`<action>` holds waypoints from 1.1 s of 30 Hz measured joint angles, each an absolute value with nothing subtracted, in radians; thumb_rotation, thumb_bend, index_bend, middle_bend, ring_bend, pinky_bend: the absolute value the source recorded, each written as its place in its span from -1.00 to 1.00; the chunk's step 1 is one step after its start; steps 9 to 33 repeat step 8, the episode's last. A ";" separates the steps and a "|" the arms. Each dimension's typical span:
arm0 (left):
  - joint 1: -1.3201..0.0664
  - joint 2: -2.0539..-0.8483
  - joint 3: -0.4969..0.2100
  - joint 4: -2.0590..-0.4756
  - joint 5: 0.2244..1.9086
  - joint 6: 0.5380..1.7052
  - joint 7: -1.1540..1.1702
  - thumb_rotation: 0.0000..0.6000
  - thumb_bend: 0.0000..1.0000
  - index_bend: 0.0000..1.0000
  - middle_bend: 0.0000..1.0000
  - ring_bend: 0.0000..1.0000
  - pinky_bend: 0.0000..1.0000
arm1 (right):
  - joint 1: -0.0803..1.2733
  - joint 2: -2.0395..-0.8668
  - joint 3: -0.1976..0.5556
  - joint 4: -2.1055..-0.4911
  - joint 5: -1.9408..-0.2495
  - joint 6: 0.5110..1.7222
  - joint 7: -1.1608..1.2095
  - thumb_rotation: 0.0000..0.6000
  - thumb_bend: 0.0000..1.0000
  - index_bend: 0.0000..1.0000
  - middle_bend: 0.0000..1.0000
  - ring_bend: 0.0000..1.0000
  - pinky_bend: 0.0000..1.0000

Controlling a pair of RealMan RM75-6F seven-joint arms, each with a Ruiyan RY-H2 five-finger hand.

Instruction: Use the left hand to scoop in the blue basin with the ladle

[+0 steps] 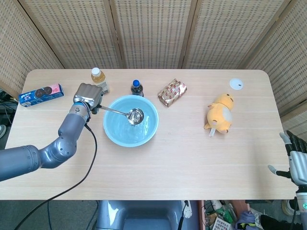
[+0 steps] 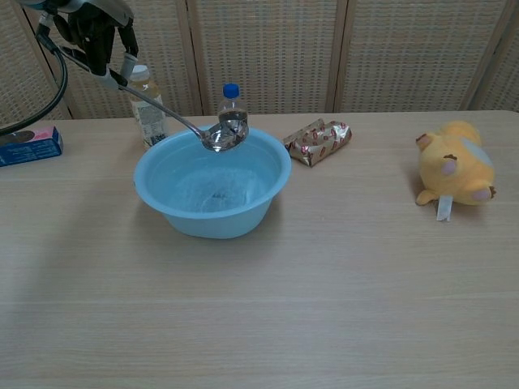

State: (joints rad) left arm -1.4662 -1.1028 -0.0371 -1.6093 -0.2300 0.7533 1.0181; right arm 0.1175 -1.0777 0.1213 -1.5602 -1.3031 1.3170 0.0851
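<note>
The blue basin (image 1: 142, 135) (image 2: 243, 212) stands left of centre on the wooden table. My left hand (image 1: 88, 97) (image 2: 99, 36) grips the handle of the metal ladle (image 1: 134, 116) (image 2: 223, 136) to the left of the basin and above rim height. The ladle's bowl hangs over the basin's inside, lifted clear of the bottom. My right hand (image 1: 298, 162) rests off the table's right front corner, fingers apart and holding nothing.
Behind the basin stand a pale drink bottle (image 1: 99, 78) (image 2: 148, 109) and a dark bottle with a blue cap (image 1: 136, 87) (image 2: 232, 101). A biscuit box (image 1: 41, 94) lies far left, a snack pack (image 1: 172, 92) behind right, a yellow plush toy (image 1: 219, 112) further right, a white disc (image 1: 236, 84) at the back.
</note>
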 measured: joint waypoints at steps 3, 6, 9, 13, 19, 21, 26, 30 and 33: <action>-1.488 -1.082 -0.027 -1.625 -0.269 0.752 1.030 1.00 0.08 0.63 1.00 0.95 1.00 | 0.118 -1.078 0.120 -1.560 -1.304 1.316 0.084 1.00 -1.00 -1.00 -1.00 -1.00 -1.00; -1.506 -1.070 -0.019 -1.635 -0.304 0.752 1.041 1.00 0.08 0.63 1.00 0.95 1.00 | 0.118 -1.079 0.120 -1.560 -1.303 1.315 0.083 1.00 -1.00 -1.00 -1.00 -1.00 -1.00; -1.517 -1.063 -0.014 -1.639 -0.316 0.751 1.046 1.00 0.08 0.63 1.00 0.95 1.00 | 0.118 -1.079 0.121 -1.559 -1.303 1.315 0.083 1.00 -1.00 -1.00 -1.00 -1.00 -1.00; -1.517 -1.063 -0.014 -1.639 -0.316 0.751 1.046 1.00 0.08 0.63 1.00 0.95 1.00 | 0.118 -1.079 0.121 -1.559 -1.303 1.315 0.083 1.00 -1.00 -1.00 -1.00 -1.00 -1.00; -1.517 -1.063 -0.014 -1.639 -0.316 0.751 1.046 1.00 0.08 0.63 1.00 0.95 1.00 | 0.118 -1.079 0.121 -1.559 -1.303 1.315 0.083 1.00 -1.00 -1.00 -1.00 -1.00 -1.00; -1.517 -1.063 -0.014 -1.639 -0.316 0.751 1.046 1.00 0.08 0.63 1.00 0.95 1.00 | 0.118 -1.079 0.121 -1.559 -1.303 1.315 0.083 1.00 -1.00 -1.00 -1.00 -1.00 -1.00; -1.517 -1.063 -0.014 -1.639 -0.316 0.751 1.046 1.00 0.08 0.63 1.00 0.95 1.00 | 0.118 -1.079 0.121 -1.559 -1.303 1.315 0.083 1.00 -1.00 -1.00 -1.00 -1.00 -1.00; -1.517 -1.063 -0.014 -1.639 -0.316 0.751 1.046 1.00 0.08 0.63 1.00 0.95 1.00 | 0.118 -1.079 0.121 -1.559 -1.303 1.315 0.083 1.00 -1.00 -1.00 -1.00 -1.00 -1.00; -1.517 -1.063 -0.014 -1.639 -0.316 0.751 1.046 1.00 0.08 0.63 1.00 0.95 1.00 | 0.118 -1.079 0.121 -1.559 -1.303 1.315 0.083 1.00 -1.00 -1.00 -1.00 -1.00 -1.00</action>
